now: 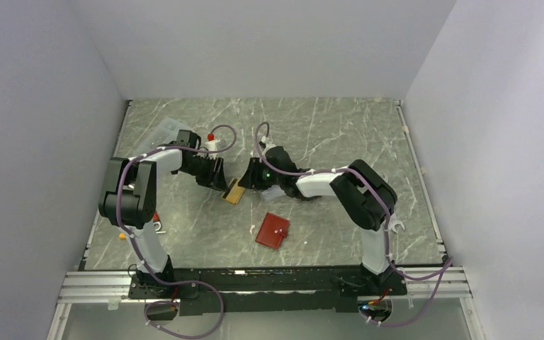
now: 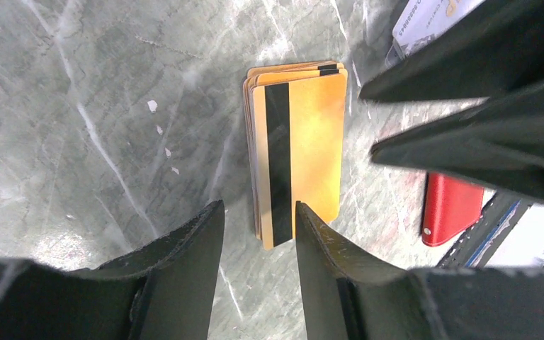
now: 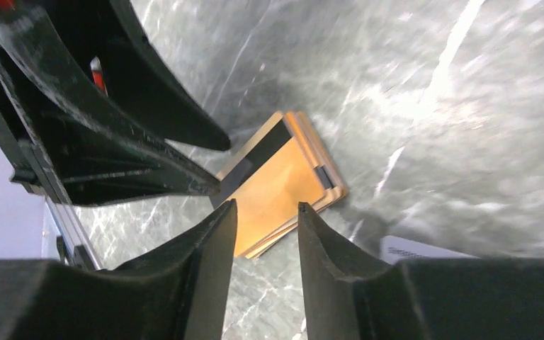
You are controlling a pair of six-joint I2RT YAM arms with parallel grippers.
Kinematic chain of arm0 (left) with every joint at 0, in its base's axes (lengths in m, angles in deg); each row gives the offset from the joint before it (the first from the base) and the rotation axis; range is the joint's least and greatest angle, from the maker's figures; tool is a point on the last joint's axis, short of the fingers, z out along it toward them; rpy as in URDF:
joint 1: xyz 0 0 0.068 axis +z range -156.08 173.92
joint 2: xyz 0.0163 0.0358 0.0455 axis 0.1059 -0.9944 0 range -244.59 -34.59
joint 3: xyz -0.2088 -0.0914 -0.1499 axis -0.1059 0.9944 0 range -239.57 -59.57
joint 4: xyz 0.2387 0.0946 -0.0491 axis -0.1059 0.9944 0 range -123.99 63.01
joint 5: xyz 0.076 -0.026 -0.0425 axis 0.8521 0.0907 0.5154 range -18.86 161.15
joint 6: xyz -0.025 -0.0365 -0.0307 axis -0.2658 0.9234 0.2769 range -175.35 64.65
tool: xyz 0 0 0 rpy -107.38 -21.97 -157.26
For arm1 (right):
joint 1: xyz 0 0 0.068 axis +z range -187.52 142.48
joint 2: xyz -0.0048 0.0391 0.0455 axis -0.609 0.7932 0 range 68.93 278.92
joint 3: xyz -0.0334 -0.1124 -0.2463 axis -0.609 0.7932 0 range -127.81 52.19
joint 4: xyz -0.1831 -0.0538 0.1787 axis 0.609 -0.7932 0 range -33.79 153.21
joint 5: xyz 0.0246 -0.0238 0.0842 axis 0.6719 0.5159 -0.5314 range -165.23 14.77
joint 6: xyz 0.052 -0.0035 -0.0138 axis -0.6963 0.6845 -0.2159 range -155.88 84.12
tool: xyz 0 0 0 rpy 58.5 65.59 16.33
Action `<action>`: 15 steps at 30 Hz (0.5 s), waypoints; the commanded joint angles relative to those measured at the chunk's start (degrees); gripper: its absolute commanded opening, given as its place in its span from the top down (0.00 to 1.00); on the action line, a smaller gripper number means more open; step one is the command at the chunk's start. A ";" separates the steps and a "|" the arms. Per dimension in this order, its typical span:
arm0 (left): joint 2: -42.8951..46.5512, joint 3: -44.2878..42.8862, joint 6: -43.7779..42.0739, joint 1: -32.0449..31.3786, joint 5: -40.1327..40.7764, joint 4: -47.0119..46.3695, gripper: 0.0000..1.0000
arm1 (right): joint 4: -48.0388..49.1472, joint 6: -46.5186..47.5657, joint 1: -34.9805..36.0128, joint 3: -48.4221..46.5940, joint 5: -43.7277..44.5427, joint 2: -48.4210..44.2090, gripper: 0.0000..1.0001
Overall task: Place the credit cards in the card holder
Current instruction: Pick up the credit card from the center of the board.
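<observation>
Grey marble table [image 1: 340,134], gold card stack [image 1: 234,191] between both spread, empty grippers (left [image 1: 219,178], right [image 1: 249,177]), red holder [image 1: 273,231] nearer.

Both six-joint arms are showing white link shells with bulky black joint housings, purple cables looping along each. Left two-finger gripper [image 1: 217,174] and right two-finger gripper [image 1: 249,175] are sporting matte black tapered fingers [image 2: 191,248]. A green LED is glowing on the right wrist. Black base plates are sitting on a silver aluminium rail [image 1: 255,287].

Even overhead light; glare on table [image 3: 460,78]; right wrist view motion-blurred.
</observation>
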 commanded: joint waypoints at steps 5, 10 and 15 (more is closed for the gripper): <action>-0.12 1.50 -0.61 0.06 0.34 -0.70 0.53 | -7.05 7.36 -2.47 -3.55 4.19 -2.54 0.49; 0.03 0.87 -0.64 -0.47 3.15 -0.33 0.53 | -10.49 11.67 -2.37 -8.37 5.85 0.45 0.41; -0.38 -0.41 -0.72 -2.31 7.24 0.39 0.56 | -13.63 15.77 -2.30 -13.98 3.26 4.14 0.39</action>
